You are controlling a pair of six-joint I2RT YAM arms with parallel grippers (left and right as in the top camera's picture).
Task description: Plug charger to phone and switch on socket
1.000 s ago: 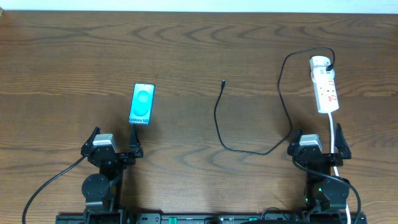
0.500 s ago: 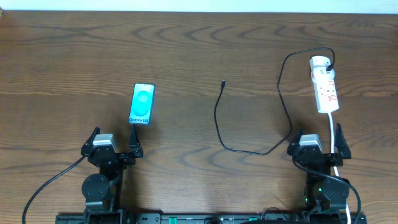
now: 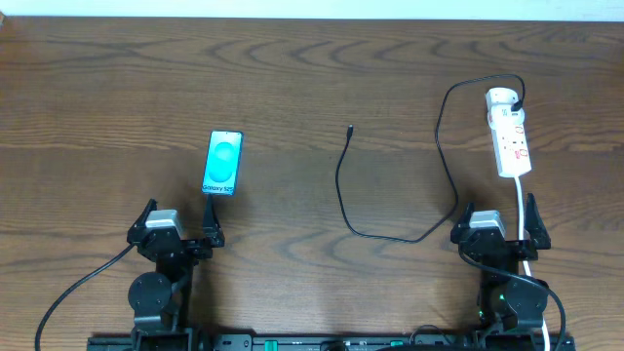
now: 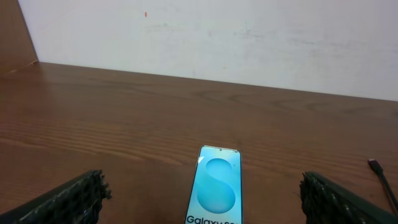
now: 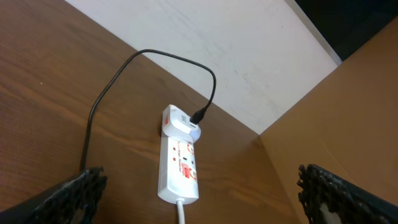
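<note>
From overhead, the phone [image 3: 223,163] is seen lying flat and screen-up on the bench [image 3: 292,78], just ahead of the left end effector [image 3: 178,224], which is spread wide with nothing in it. The right end effector [image 3: 497,224] is spread wide and empty too. The charger cable [image 3: 341,185] is draped loosely across the middle, with its plug tip [image 3: 350,129] lying free, well apart from the phone. The other end is run into a white adapter [image 3: 502,98] seated at the far end of the power strip [image 3: 511,141].

Through the left wrist camera, the phone [image 4: 216,193] is framed between the two fingers [image 4: 68,199], and the plug tip [image 4: 374,165] can be made out far off to the right. A slick, thin slab like that is probably best pinned or gripped by its long edges. It's glass, so squeezing hard isn't advised.

Through the right wrist camera, the power strip [image 5: 179,168] is shown straight ahead, its white cord [image 5: 181,211] trailing back toward the camera. The cable looks light and floppy, so it should probably be pinched right behind the plug tip, where it's stiff enough to aim. The strip looks light and may get shoved around when the switch is pressed. Whether the switch is on can't be told from here.
</note>
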